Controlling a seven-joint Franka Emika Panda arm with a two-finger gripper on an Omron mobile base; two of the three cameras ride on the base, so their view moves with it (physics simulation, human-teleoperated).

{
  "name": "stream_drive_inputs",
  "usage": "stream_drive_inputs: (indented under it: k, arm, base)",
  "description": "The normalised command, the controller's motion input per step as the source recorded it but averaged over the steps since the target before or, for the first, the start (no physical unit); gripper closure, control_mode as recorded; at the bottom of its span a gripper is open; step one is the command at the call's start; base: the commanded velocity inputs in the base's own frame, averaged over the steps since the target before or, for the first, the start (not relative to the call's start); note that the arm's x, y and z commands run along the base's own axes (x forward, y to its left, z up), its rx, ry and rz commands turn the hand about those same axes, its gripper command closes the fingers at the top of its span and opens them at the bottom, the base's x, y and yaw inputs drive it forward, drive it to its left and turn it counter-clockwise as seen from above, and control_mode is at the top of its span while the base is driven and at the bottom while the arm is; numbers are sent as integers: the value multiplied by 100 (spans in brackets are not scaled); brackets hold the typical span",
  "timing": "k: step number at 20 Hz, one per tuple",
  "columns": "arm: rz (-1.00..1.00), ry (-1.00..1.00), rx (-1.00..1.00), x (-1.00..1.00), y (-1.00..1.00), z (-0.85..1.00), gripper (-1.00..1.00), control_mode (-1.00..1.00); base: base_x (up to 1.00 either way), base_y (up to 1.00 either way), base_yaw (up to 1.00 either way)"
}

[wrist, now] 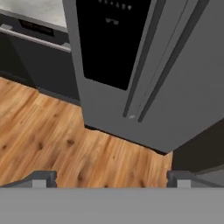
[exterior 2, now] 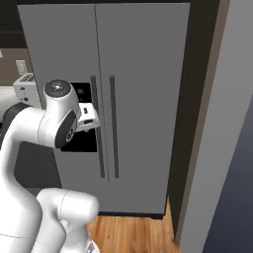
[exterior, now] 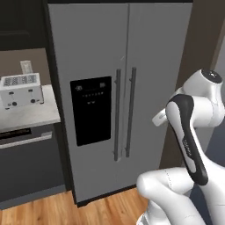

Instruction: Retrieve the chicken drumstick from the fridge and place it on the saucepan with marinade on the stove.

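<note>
- The fridge (exterior: 101, 66) is shut tight, both grey doors closed, so whatever's inside is hidden. The drumstick can't be spotted anywhere, can't tell where it sits.
- Black dispenser panel (exterior: 91, 110) sits on the fridge's left door, and the two dark bar handles (exterior: 124, 113) run side by side down the middle seam.
- The gripper (wrist: 111, 178) hangs in front of the fridge, apart from it, looking down at the door bottoms and the wooden floor (wrist: 48, 131). Fingers are spread wide with nothing between them.
- Left of the fridge there's a light counter (exterior: 30, 115) with a white toaster (exterior: 21, 90) on it, and a dark appliance front (exterior: 26, 154) under the counter.
- A dark wall panel (exterior 2: 197, 99) stands right next to the fridge on its right.
</note>
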Motion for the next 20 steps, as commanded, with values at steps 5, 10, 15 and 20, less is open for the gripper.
stream_drive_inputs:
  k: [5, 10, 15, 20]
  arm:
    - [0, 0, 0, 0, 0, 0, -100, 100]
    - [0, 0, 0, 0, 0, 0, -100, 100]
    - [0, 0, 0, 0, 0, 0, -100, 100]
    - [0, 0, 0, 0, 0, 0, -100, 100]
  base:
    - [0, -41, 20]
    - [0, -16, 7]
    - [-6, -47, 6]
    - [0, -6, 2]
